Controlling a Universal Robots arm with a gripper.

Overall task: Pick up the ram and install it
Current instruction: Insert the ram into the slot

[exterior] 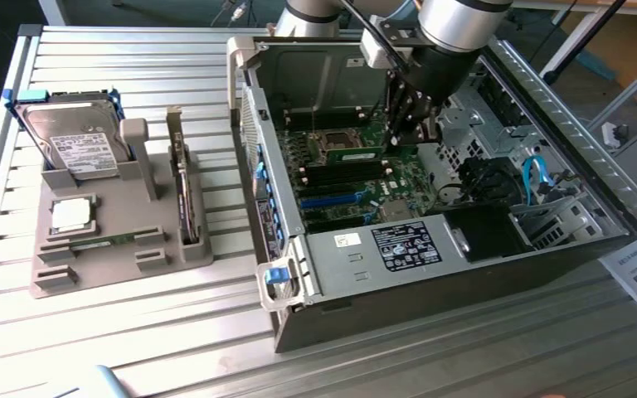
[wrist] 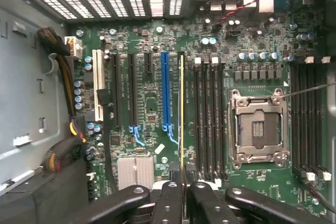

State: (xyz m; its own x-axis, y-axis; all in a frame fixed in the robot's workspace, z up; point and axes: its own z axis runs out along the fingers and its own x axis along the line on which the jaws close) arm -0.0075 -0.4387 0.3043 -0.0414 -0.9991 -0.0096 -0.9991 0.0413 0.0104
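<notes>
The gripper (wrist: 182, 186) is almost closed on the ram (wrist: 181, 114) — holding it on edge, parallel to the slots (wrist: 207, 119) beside the socket (wrist: 257, 129) — probably to fit one.

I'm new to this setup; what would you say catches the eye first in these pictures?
The open computer case stands out, with the end of the arm inside it. There the gripper is shut on the ram, held edge-on over the green motherboard. On the exterior view's left, a grey holder carries a hard drive and a processor chip.
</notes>
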